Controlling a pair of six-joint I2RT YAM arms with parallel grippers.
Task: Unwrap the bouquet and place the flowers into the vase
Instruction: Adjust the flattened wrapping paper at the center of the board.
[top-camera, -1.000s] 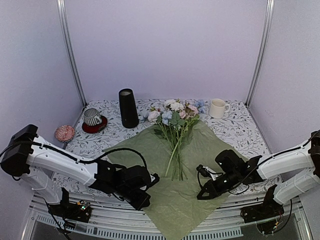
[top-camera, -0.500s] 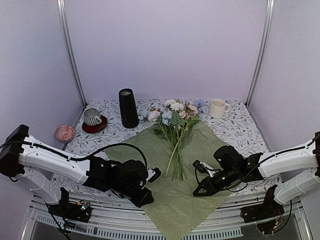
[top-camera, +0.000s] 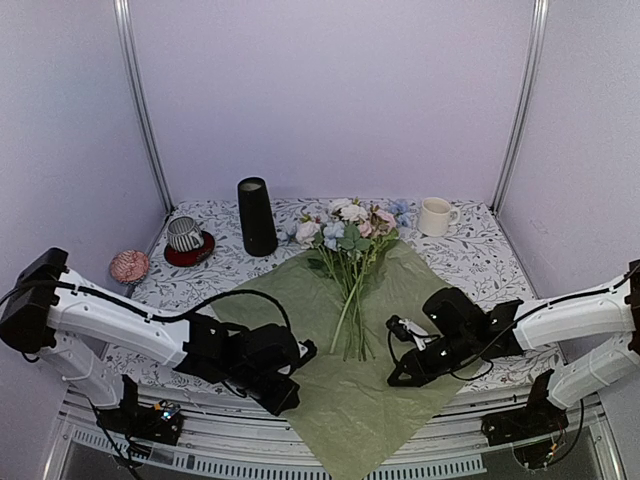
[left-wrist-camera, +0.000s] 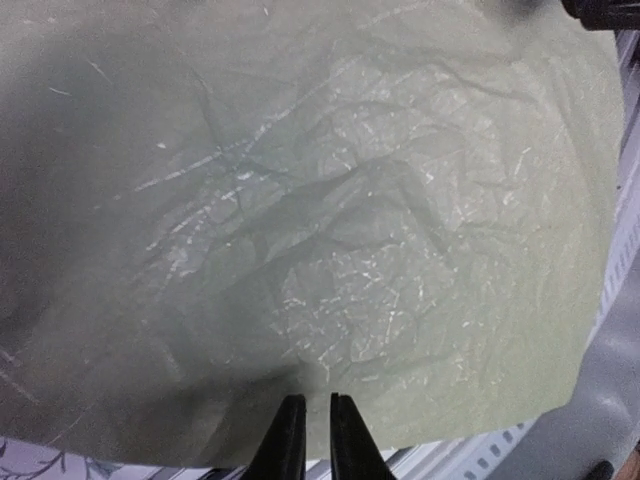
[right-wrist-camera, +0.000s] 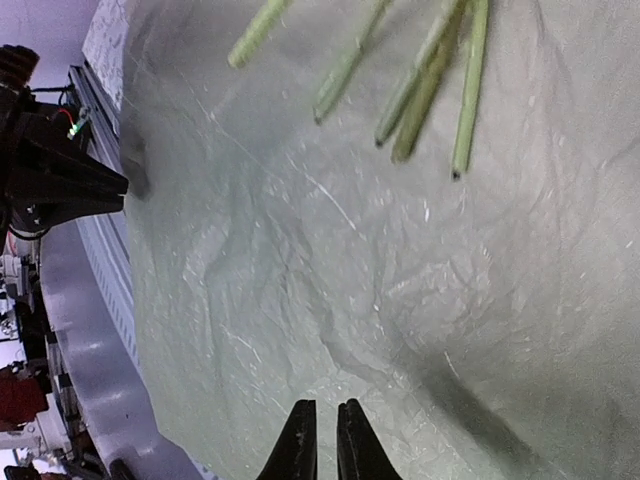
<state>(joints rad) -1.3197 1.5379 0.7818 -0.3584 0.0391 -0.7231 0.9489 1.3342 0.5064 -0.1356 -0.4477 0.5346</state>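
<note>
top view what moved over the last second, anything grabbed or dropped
The right gripper crept left and a little farther from the near edge, toward the stems. The left gripper nudged right, then eased back slightly. Both stayed shut above the paper, and nothing was grabbed or let go. The flowers, paper and vase lie as before.

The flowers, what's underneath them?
The stems of the flowers lie on the green paper, opened out flat. The paper rests on the leafy-patterned table. The part of the table beneath the paper is covered, so you cannot see it.
</note>
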